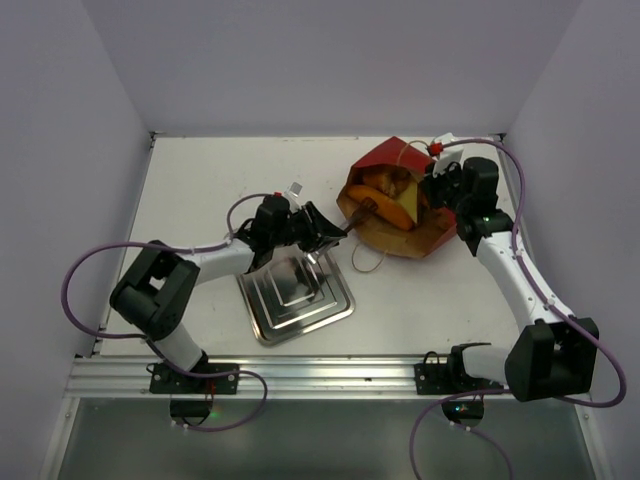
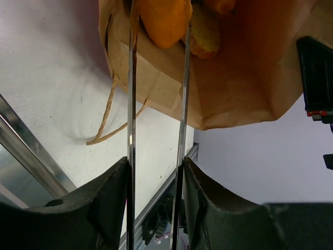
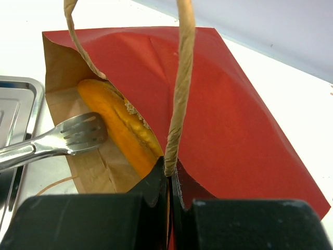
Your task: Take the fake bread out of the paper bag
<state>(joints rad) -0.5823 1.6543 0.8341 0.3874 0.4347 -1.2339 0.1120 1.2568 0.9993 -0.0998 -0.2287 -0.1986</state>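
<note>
Tongs [image 3: 57,138] at bread [image 3: 119,127] in paper bag [image 3: 234,120]

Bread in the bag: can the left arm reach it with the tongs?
Probably yes. The right gripper holds the bag open by its handle, and the tongs flank the bread.

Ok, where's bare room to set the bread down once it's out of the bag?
The metal tray is bare; so is the table between it and the right arm, and the far-left corner. Crowded: the paper bag mouth, with tongs and the right end effector at it.
</note>
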